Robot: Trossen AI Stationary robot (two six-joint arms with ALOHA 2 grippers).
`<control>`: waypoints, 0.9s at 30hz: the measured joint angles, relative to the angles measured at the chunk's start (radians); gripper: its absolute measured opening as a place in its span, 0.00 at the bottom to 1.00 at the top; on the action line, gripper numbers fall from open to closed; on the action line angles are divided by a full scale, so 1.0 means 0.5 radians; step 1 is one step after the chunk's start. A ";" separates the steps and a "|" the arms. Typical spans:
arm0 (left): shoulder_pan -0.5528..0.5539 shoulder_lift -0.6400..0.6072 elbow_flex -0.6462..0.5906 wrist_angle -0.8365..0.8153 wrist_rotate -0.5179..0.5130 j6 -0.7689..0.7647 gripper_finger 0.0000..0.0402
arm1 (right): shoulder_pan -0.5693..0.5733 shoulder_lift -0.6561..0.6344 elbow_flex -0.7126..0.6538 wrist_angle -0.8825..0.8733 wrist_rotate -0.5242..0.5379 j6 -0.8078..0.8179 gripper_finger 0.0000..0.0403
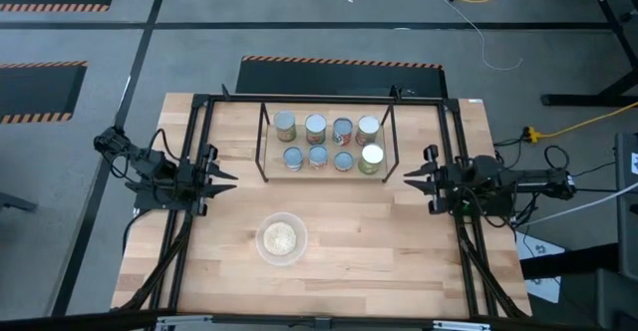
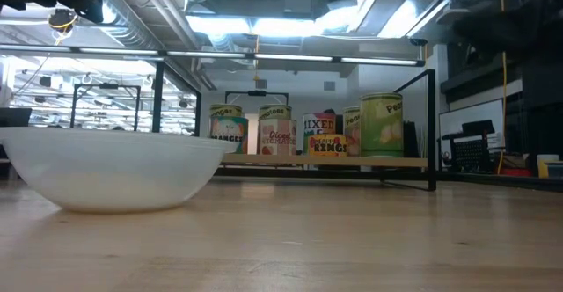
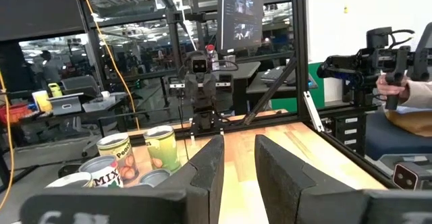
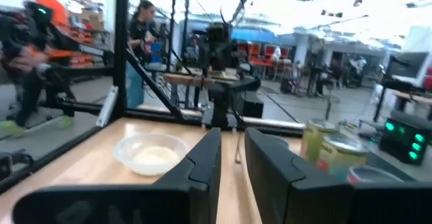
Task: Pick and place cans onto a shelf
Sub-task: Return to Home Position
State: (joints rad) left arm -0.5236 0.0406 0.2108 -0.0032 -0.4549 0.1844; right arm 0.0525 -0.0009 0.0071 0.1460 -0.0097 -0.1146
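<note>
Eight cans (image 1: 329, 142) stand upright in two rows on the shelf (image 1: 265, 152), a black rod rack with a light wood floor at the table's far middle. The low view shows their labels (image 2: 317, 134) on the shelf's wood board (image 2: 405, 162). My left gripper (image 1: 237, 181) is open and empty at the table's left side, level, pointing right; its wrist view (image 3: 239, 156) shows some cans (image 3: 158, 150) beside it. My right gripper (image 1: 406, 178) is open and empty at the table's right side, pointing left; its wrist view (image 4: 233, 146) shows cans (image 4: 334, 150) to one side.
A clear round bowl (image 1: 281, 238) with tan contents stands on the table near the front middle, and fills the low view's left (image 2: 106, 173). A black frame (image 1: 199, 142) runs around the table. People stand in the room beyond; a hand (image 3: 398, 89) shows past the table's front side.
</note>
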 joint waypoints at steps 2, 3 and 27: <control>0.000 0.001 0.000 0.000 0.000 0.000 0.19 | -0.007 0.007 0.002 -0.053 0.032 0.002 0.18; 0.000 0.001 0.000 0.003 0.000 0.000 0.19 | -0.018 0.010 0.002 -0.084 0.032 0.001 0.18; -0.001 0.001 0.000 -0.014 -0.120 0.101 0.19 | -0.273 0.029 0.002 -0.244 -0.073 0.079 0.18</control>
State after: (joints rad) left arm -0.5240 0.0410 0.2108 -0.0105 -0.5148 0.2351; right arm -0.0841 0.0135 0.0082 0.0242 -0.0463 -0.0753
